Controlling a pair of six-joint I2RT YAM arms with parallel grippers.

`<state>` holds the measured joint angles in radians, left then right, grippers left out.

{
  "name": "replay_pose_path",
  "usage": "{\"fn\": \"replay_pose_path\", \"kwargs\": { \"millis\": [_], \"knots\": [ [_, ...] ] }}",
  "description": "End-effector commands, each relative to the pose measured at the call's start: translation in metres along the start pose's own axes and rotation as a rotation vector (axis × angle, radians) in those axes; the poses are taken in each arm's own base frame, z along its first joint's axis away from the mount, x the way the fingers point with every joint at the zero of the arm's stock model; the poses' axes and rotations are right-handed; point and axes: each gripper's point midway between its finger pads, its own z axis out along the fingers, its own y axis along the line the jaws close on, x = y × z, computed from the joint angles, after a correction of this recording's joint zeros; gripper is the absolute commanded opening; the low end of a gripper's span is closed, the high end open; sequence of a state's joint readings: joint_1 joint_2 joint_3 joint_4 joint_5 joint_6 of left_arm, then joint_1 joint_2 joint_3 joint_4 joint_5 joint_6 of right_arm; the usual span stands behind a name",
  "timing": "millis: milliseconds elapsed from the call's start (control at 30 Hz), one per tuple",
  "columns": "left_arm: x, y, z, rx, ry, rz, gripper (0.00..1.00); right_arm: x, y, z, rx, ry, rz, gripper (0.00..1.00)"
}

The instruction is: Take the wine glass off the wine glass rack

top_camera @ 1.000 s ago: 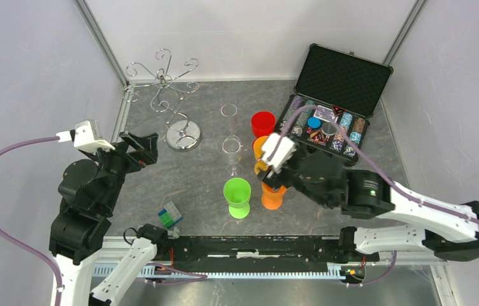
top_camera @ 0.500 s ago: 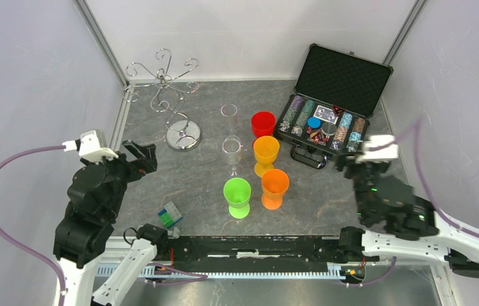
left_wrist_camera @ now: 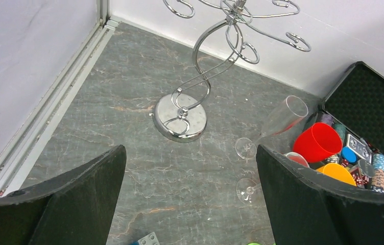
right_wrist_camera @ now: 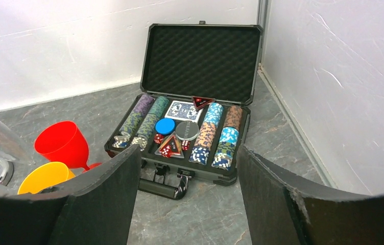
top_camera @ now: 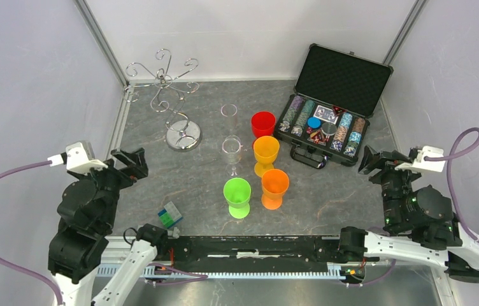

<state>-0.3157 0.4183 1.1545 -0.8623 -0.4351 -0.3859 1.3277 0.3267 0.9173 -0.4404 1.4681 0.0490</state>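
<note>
**Overhead view.** My left gripper [top_camera: 132, 166] hangs over the left edge of the grey table [top_camera: 326, 197]. My right gripper [top_camera: 379, 160] hangs over the right edge, just near of the open poker chip case [top_camera: 342, 83]. The wine glass rack [top_camera: 172, 95] stands on its round mirrored base in the far left corner, well apart from both grippers. The wine glass [top_camera: 232, 152] stands upright on the table at centre, to the right of the rack and not touching it. A clear flute [top_camera: 228, 113] stands just behind it. To their right stand a red goblet [top_camera: 263, 122], a yellow goblet [top_camera: 265, 152] and an orange goblet [top_camera: 274, 187]. A green goblet [top_camera: 237, 196] stands near of the wine glass, and a small green-and-blue cube [top_camera: 170, 215] lies by my left base.

**Left wrist view.** My fingers [left_wrist_camera: 72, 199] are spread wide with only bare table between them. The rack's spiral stem rises ahead, and the flute is to its right.

**Right wrist view.** My fingers [right_wrist_camera: 98, 199] are apart and grip nothing. The chip case lies between and beyond them.
</note>
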Motion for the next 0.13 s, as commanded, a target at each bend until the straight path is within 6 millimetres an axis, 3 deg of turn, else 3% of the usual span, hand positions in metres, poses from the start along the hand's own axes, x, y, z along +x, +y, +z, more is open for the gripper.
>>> {"fn": "replay_pose_path", "kwargs": {
  "millis": [0, 100],
  "knots": [
    [-0.0121, 0.0072, -0.0032, -0.030, -0.048, 0.024, 1.00, 0.0050, -0.0009, -0.0001, 0.013, 0.003, 0.011, 0.73],
    [-0.0112, 0.0052, -0.0026, -0.018, -0.047, 0.026, 1.00, 0.0059, 0.0011, 0.0001, 0.012, 0.004, 0.015, 0.74]
  ]
}}
